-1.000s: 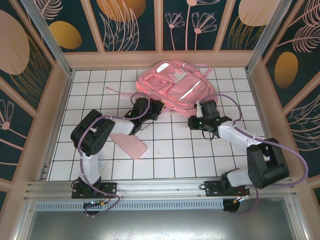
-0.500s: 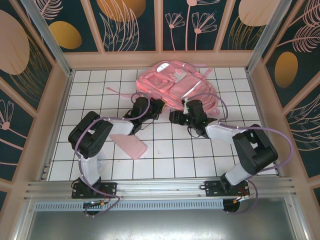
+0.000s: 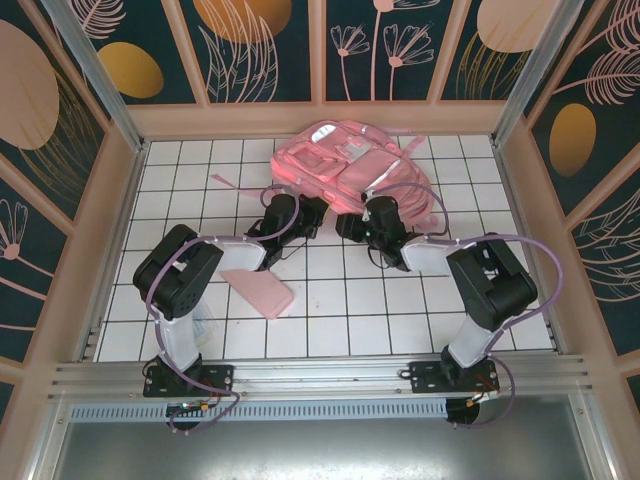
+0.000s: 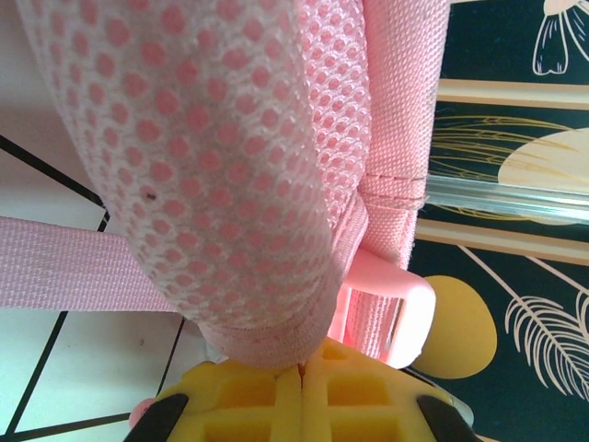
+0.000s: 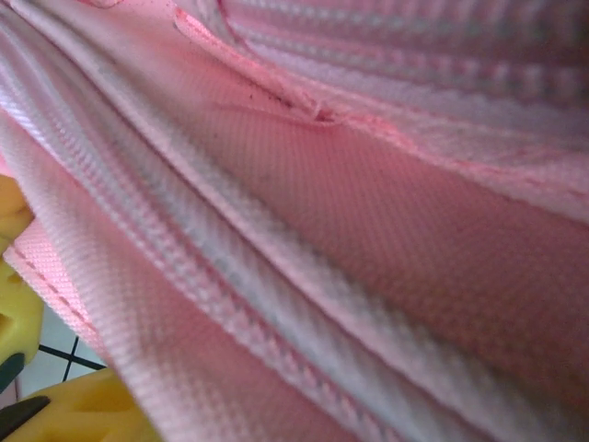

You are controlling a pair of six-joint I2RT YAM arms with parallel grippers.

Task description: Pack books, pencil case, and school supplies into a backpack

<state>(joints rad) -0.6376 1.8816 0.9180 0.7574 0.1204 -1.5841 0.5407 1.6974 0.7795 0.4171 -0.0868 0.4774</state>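
Tiled table [image 3: 330,300]: backpack [image 3: 345,165] pinched in left gripper [image 4: 302,368], against right gripper [image 3: 350,226].

The backpack [image 3: 345,170] at upper centre is soft pink with pale shiny strips. Up close it is pink netting of round holes in the left wrist view and a fine pink weave with whitish ridges in the right. The pencil case [image 3: 258,291] at lower left is plain pink. The table [image 3: 340,300] is white tile with a dark grid. The walls [image 3: 260,45] are dark teal with orange discs and peach leaf outlines. The left gripper [image 4: 302,401] and right gripper [image 5: 46,364] have yellow fingers.
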